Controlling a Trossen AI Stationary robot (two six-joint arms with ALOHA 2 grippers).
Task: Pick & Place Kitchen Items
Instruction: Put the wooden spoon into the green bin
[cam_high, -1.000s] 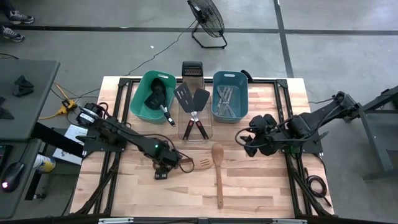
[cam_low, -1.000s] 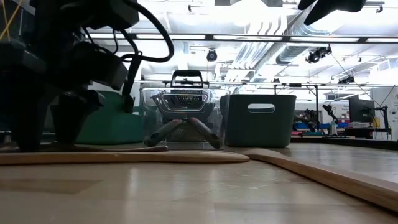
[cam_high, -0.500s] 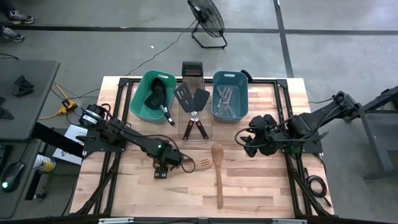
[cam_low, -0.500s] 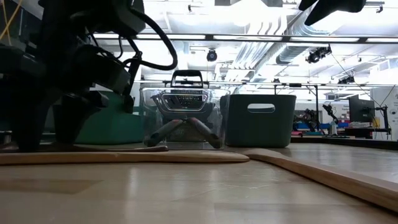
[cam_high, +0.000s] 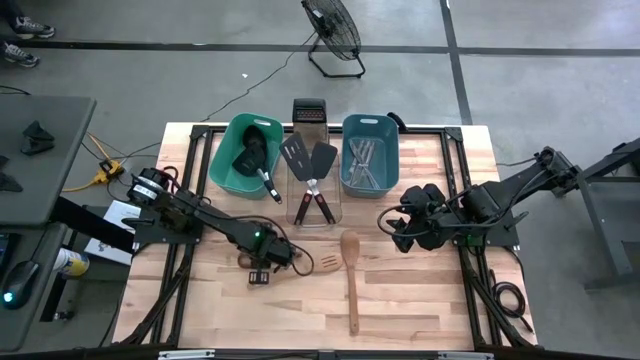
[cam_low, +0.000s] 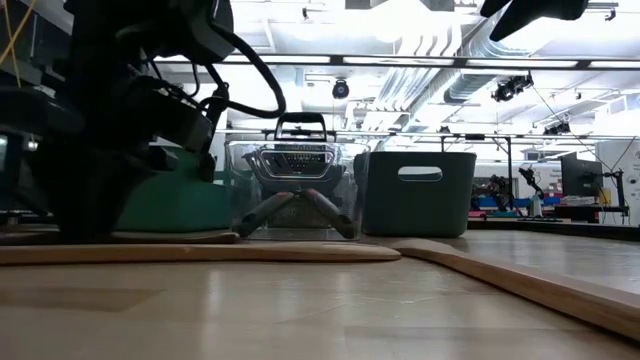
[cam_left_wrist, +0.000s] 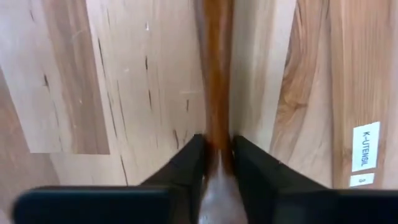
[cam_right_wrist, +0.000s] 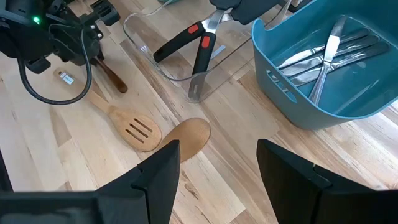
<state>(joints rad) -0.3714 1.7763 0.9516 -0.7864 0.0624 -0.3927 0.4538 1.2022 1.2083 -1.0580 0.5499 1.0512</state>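
Pale wood planks make up the desk (cam_high: 420, 300). Near its left middle, the left gripper (cam_left_wrist: 216, 163) has its fingers clamped on a dark wooden spoon's (cam_right_wrist: 127, 124) handle, flat on the desk. Gripped so near the head, the spoon could swing or slip when lifted. Right gripper (cam_right_wrist: 217, 163) waits at right, fingers apart.

In the left wrist view the brown wooden handle (cam_left_wrist: 214, 74) runs out past the picture's edge, its head unseen. From above, the left end effector (cam_high: 262, 268) covers the slotted spatula (cam_high: 322, 263) handle. In the low view, dark arm links blur over the teal tub (cam_low: 170, 205). Cutlery in the blue tub (cam_high: 370, 152) is too small to sort.
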